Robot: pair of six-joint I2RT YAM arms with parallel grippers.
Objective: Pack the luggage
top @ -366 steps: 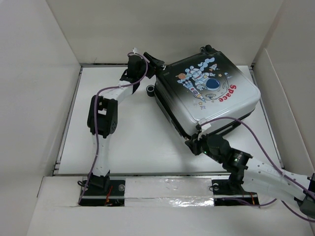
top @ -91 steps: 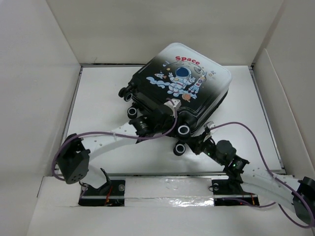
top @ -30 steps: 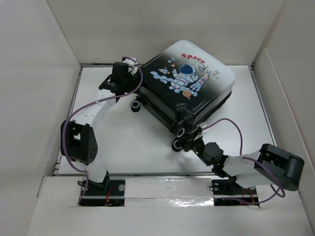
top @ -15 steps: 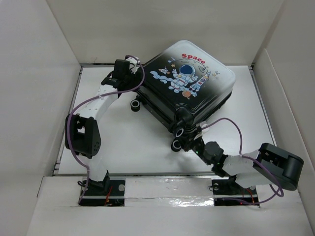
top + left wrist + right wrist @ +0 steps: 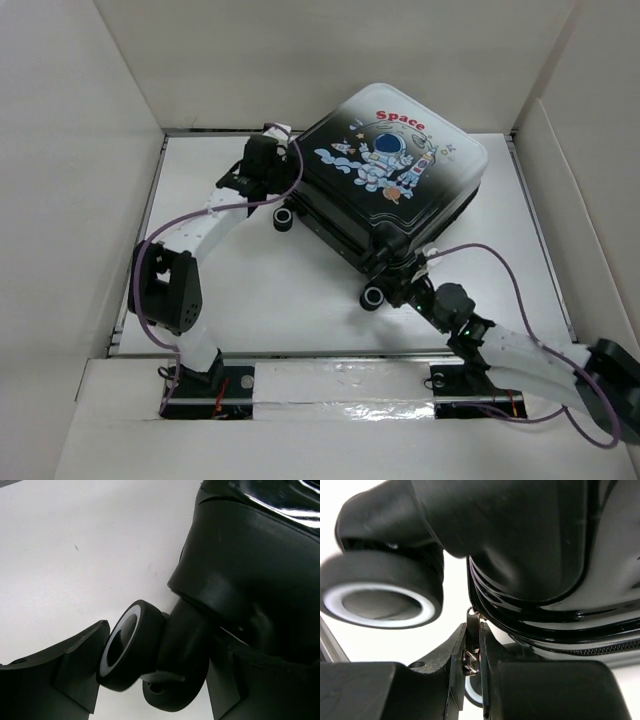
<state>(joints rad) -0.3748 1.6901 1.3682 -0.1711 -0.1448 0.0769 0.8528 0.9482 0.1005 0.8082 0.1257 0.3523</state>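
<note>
2 grippers at the closed luggage [image 5: 400,170]
The right gripper [image 5: 472,641] is clenched on a zipper pull [image 5: 471,660] at the case's corner just ahead; the left gripper [image 5: 160,650] straddles 1 wheel [image 5: 122,652], and I cannot tell whether it grips.

Quick tally of what can be counted. One luggage [image 5: 400,170] is seen, upper right of centre from above. Two wheels can be made out on it there – a left wheel [image 5: 285,218] and a lower wheel [image 5: 374,296]. Two arms are counted: left arm [image 5: 215,225], right arm [image 5: 520,352]. Two purple cables [image 5: 478,246] are seen, one per arm. Two grippers are shown – left gripper [image 5: 155,675], right gripper [image 5: 472,665]. One zipper pull [image 5: 471,660] is spotted, lower middle of the right wrist view.
</note>
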